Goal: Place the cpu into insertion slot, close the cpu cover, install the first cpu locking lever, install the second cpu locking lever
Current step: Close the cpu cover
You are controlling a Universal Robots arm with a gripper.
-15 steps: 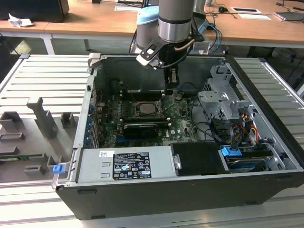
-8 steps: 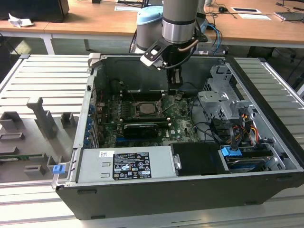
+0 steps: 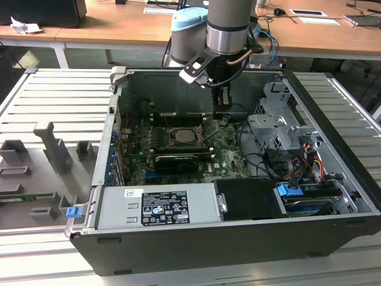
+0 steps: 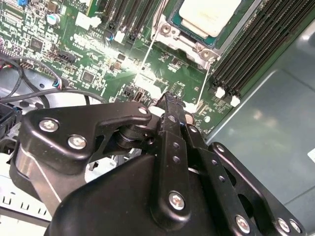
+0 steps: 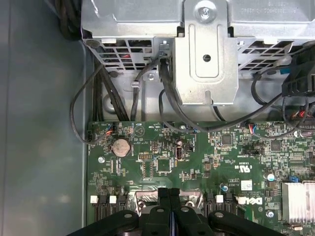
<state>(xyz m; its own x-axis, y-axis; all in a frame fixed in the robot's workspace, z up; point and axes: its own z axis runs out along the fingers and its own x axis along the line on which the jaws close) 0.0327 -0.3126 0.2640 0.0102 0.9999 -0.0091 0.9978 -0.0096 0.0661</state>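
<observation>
The insertion slot lies just toward the exterior view's left of the end effector. The cpu sits in it, pale silvery top upward, and the cpu cover appears to lie flat around it. The end effector's fingers are closed together and hold nothing. Likely step: seating a locking lever. Press the thin wire steadily, keeping clear of the memory slots.

Hand closed over green motherboard; coin battery on it; metal cage beyond.
</observation>
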